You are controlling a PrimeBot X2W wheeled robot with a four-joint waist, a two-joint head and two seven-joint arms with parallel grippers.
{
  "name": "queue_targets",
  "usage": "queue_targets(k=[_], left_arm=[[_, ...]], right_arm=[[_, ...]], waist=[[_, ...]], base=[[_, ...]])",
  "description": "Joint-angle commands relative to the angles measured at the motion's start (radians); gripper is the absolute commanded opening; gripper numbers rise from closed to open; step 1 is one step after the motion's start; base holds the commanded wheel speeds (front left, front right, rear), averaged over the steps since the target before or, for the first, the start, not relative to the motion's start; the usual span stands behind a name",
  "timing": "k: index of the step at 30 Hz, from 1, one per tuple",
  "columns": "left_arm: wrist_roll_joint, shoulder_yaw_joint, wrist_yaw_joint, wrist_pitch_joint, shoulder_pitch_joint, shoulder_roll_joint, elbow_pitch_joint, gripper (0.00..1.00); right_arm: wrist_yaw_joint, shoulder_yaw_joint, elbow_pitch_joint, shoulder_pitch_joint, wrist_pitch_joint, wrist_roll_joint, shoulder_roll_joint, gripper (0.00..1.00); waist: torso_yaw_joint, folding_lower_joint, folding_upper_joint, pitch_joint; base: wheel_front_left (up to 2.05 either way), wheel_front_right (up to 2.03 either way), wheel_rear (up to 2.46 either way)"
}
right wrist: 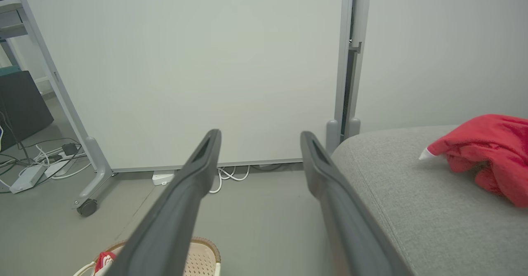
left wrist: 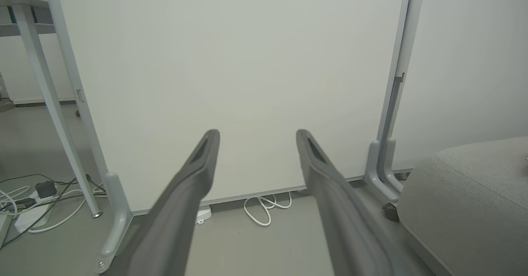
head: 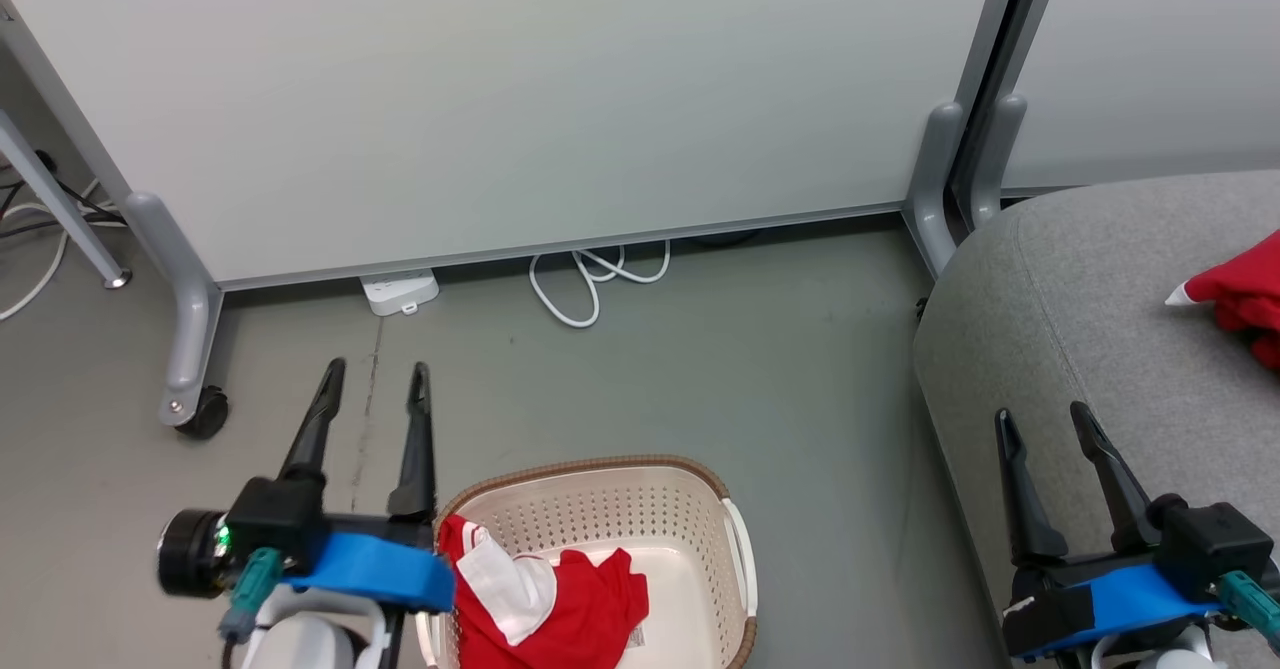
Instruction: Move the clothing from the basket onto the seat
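Left gripper [head: 378,367]: hovering over the floor [head: 780,379] left of the basket [head: 600,465], jaws standing released, grasping nothing.
Right gripper [head: 1042,414]: hanging over the left side of the seat [head: 1080,309], jaws likewise spread and holding nothing.
Clothing, first piece: a red garment [head: 560,609] is lying crumpled in the basket's left half, one white-panelled fold draping over the left rim.
Clothing, second piece: the other red garment [head: 1245,299] is resting on the seat, at the head view's right edge.
Key relation: the basket piece is sitting just right of the left wrist and behind its fingertips, nearer the robot. The fingers are pointing away from it, toward the white partition [head: 500,99].
Long axis: the heap is running roughly from the left rim down toward the basket's middle.
Nearer arm: the left, by my reading. The right is standing well apart, across open floor.
Next move, judged: the left arm is needing to pull back and tip downward before closing.
Left wrist view: looking past the left gripper [left wrist: 256,135] at partition, cable [left wrist: 264,210] and the seat [left wrist: 466,193] corner.
Right wrist view: showing, beyond the right gripper [right wrist: 260,134], the other red garment [right wrist: 486,152] on the seat [right wrist: 412,193] and a sliver of the basket [right wrist: 202,259].
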Motion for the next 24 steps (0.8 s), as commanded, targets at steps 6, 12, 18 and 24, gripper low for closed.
queue_targets(k=[6, 12, 18, 24], left_arm=[[0.010, -0.161, -0.008, -0.003, -0.116, 0.030, 0.086, 1.00], [-0.021, -0.373, -0.006, -0.003, -0.256, 0.114, 0.232, 1.00], [-0.057, -0.557, -0.006, -0.003, -0.395, 0.183, 0.403, 1.00], [-0.096, -0.730, -0.006, -0.003, -0.521, 0.240, 0.555, 1.00]], right_arm=[[0.000, 0.013, -0.015, -0.048, -0.003, 0.009, -0.008, 1.00], [0.000, 0.054, -0.034, -0.121, -0.003, 0.005, -0.024, 1.00], [0.000, 0.108, -0.050, -0.217, -0.003, 0.010, -0.047, 1.00], [0.000, 0.131, -0.066, -0.300, -0.003, 0.012, -0.052, 1.00]], waist=[[-0.020, 0.0001, -0.0001, 0.052], [-0.069, 0.0001, -0.0001, 0.147], [-0.126, 0.0001, -0.0001, 0.274], [-0.171, 0.0001, -0.0001, 0.390]], base=[[0.00, 0.00, 0.00], [0.00, 0.00, 0.00], [0.00, 0.00, 0.00], [0.00, 0.00, 0.00]])
